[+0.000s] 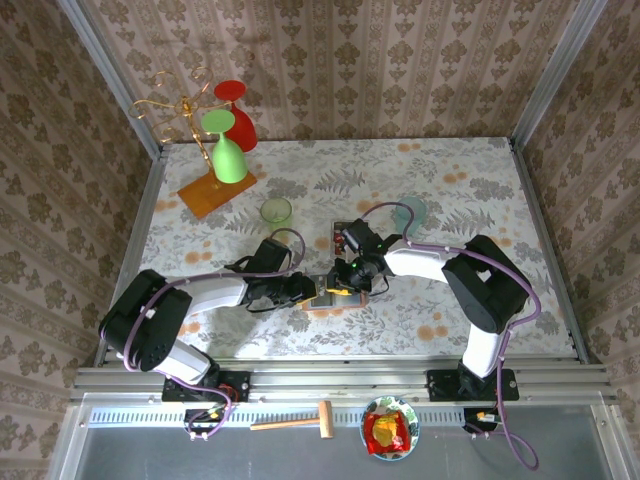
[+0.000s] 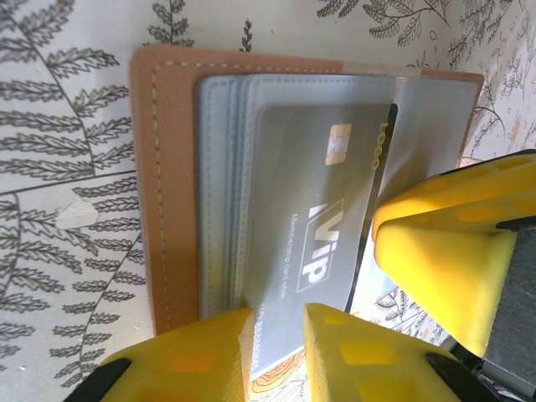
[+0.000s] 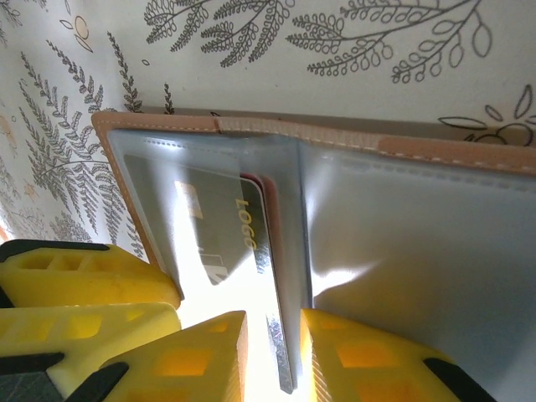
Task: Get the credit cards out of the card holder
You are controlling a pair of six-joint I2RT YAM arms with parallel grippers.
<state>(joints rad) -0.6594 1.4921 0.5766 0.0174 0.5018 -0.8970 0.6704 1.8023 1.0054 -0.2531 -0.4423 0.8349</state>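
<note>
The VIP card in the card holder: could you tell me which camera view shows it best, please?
Left wrist: the VIP card faces the lens, chip and lettering legible through the card holder pocket. Right wrist catches the card obliquely, glare-washed. Top external gives merely a sliver of the holder.

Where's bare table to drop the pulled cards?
Free: table's far right corner beyond the teal cup; near-edge strip in front of the card holder; far middle right of the glass rack. Crowded: centre, left gripper and right gripper at it, green cup just behind.
</note>
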